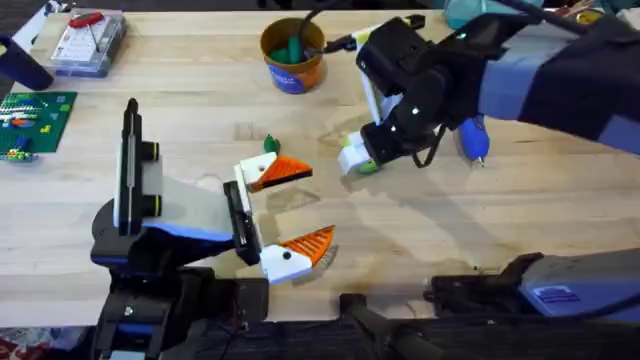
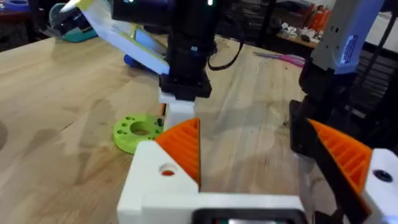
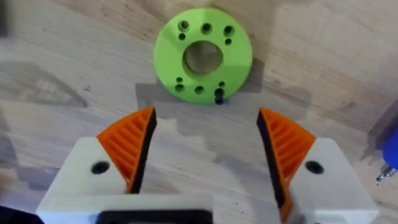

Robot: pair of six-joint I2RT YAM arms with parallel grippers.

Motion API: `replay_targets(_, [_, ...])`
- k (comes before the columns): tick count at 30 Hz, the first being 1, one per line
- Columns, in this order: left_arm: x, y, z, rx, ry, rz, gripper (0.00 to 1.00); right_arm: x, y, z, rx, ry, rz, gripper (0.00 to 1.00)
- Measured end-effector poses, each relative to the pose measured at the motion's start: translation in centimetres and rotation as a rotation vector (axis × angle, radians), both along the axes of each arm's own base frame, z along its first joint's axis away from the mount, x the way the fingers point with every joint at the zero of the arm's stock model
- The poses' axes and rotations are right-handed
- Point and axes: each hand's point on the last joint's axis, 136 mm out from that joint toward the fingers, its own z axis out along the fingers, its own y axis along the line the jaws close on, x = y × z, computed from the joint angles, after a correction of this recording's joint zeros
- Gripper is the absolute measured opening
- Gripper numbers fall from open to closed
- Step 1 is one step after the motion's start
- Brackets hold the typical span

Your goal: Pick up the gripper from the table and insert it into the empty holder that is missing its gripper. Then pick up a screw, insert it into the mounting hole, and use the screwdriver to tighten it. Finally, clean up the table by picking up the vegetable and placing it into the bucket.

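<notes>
The green disc (image 3: 203, 55), a round part with a large centre hole and a ring of smaller holes, lies flat on the wooden table (image 1: 480, 230); a small dark screw stands in a hole at its rim; the right gripper (image 3: 205, 152) hangs directly above it with its white fingers and orange ribbed pads (image 3: 130, 146) spread apart, grasping nothing; the disc sits just beyond the fingertips, not between them. From overhead the disc (image 1: 366, 165) peeks out under the right gripper (image 1: 355, 160); the blue screwdriver (image 1: 473, 139) lies on the table just beside the disc, on the far side from the left arm; the orange-brown bucket (image 1: 293, 55) stands well behind the disc, something green inside it. The left gripper (image 1: 285, 215) rests near the disc, fingers wide apart and empty; its wrist camera looks straight at the disc (image 2: 138, 132).
</notes>
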Motion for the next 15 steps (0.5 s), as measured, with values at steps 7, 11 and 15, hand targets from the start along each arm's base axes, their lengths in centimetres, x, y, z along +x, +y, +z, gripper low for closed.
replay_targets(7, [0.0, 0.0, 0.0, 0.0, 0.0, 0.0, 0.99, 0.1, 0.0, -1.7, -0.033, 0.032, 0.039, 0.898])
replay_targets(11, [0.0, 0.0, 0.0, 0.0, 0.0, 0.0, 0.99, 0.1, -0.1, -2.9, -0.058, 0.054, 0.066, 0.773])
replay_targets(15, [0.0, 0.0, 0.0, 0.0, 0.0, 0.0, 0.99, 0.4, -0.1, -3.0, -0.069, 0.043, 0.076, 0.743])
